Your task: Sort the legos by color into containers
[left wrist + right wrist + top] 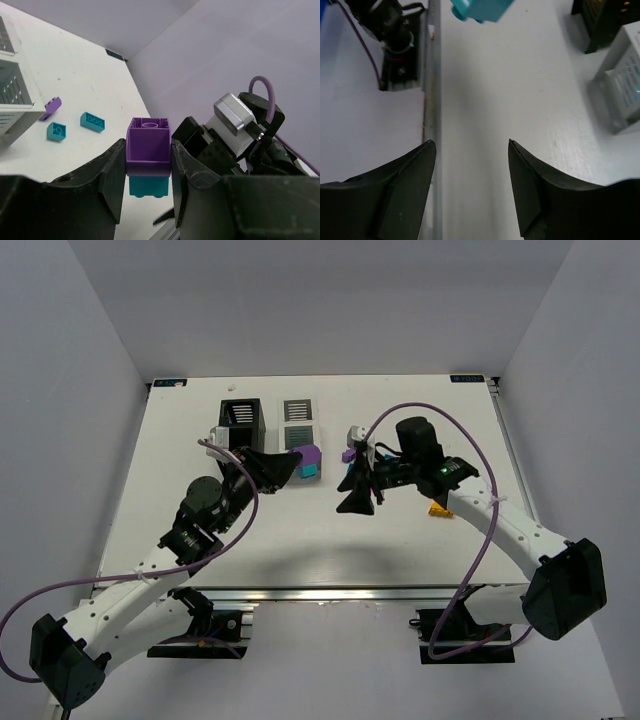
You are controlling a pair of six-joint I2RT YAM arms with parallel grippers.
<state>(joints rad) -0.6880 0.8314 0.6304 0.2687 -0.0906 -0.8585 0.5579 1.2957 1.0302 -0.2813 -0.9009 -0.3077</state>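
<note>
so i'm mid-sort here. my left gripper (pixel 148 165) is clamping a purple brick (pixel 148 144) by its sides, lifted off the table (pixel 330 540), and a teal brick (pixel 147 187) is hanging stuck to its underside. from above, the pair is sitting just at the near right corner of the white container (pixel 300 418), with the black container (pixel 240 420) right beside that on the left.

my right gripper (pixel 471 150) is hanging wide with nothing between the fingers, just right of the held pair, pointing mostly sideways.

way i'm reading it, the step in hand is carrying purple to its bin, but dropping a two-colour stack would be mixing colours. so the next move is probably getting the right fingers onto the teal one and pulling it off, then dropping each in its own spot.

loose stuff: two teal bricks (pixel 56 131) (pixel 92 122) and a purple piece (pixel 51 106) lying near the white container, and a yellow brick (pixel 438 508) under the right arm.

what's inside the containers? honestly can't tell, the slats and the angle are hiding it.
</note>
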